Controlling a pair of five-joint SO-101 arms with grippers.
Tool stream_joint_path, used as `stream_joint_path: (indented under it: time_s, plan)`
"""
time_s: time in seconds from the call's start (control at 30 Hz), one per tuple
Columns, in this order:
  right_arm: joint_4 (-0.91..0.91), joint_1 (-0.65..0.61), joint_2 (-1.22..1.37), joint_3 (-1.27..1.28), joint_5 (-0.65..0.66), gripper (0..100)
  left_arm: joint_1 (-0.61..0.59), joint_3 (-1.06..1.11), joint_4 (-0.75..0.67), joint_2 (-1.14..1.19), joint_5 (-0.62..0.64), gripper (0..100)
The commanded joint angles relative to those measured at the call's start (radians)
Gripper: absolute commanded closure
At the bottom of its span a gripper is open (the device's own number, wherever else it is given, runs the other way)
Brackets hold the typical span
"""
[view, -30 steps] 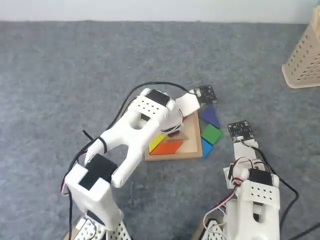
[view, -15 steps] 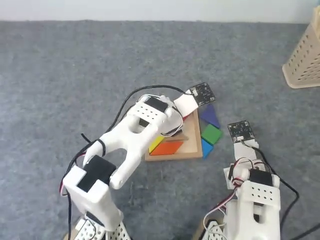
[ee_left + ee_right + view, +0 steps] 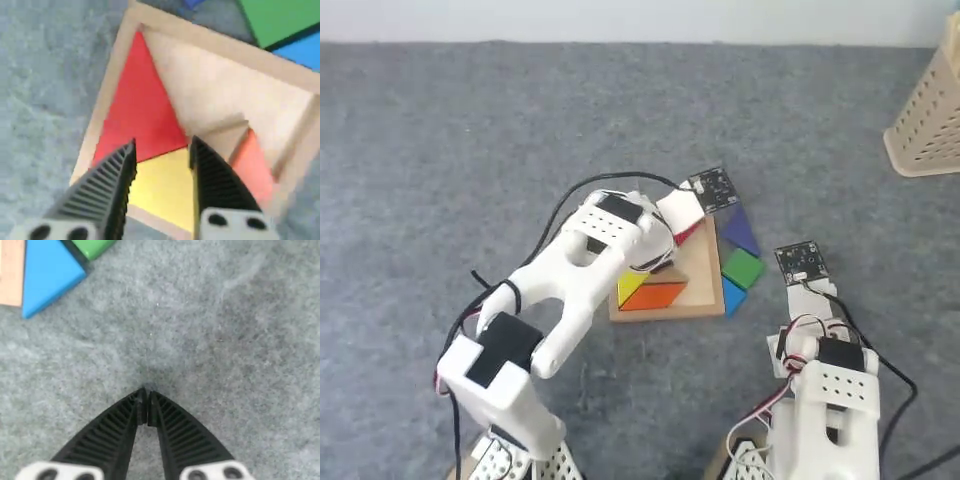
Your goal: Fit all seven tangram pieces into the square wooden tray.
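Left tool (image 3: 162,145) pulled back over square wooden tray (image 3: 665,314), empty, narrow gap. Red triangle (image 3: 140,115) seated in tray corner (probably just released). Green piece (image 3: 742,268), blue triangle (image 3: 731,296) outside, just beside tray. Right tool (image 3: 146,402) closed, idle.

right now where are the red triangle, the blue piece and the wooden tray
red triangle (image 3: 137,115), left wrist view, middle of its face
blue piece (image 3: 47,270), right wrist view, middle of its top face
wooden tray (image 3: 107,95), left wrist view, rim beside the red triangle
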Motion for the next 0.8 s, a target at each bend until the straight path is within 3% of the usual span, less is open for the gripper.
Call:
stream_joint_path:
  time_s: [0.0,0.3,0.43,0.6,0.77]
  plan:
    - [-0.021,0.004,-0.027,-0.006,0.015,99.1,-0.063,0.025,0.012,0.0,-0.054,83]
    - [-0.022,0.004,-0.027,-0.006,0.015,99.1,-0.063,0.007,0.014,-0.014,-0.055,83]
    - [-0.027,0.004,-0.027,-0.006,0.015,99.1,-0.057,-0.039,0.091,-0.133,-0.026,83]
    - [-0.027,0.004,-0.027,-0.006,0.015,99.1,0.026,-0.038,0.129,-0.29,0.038,83]
    - [-0.027,0.004,-0.027,-0.006,0.015,99.1,0.149,0.048,0.066,-0.262,0.084,83]
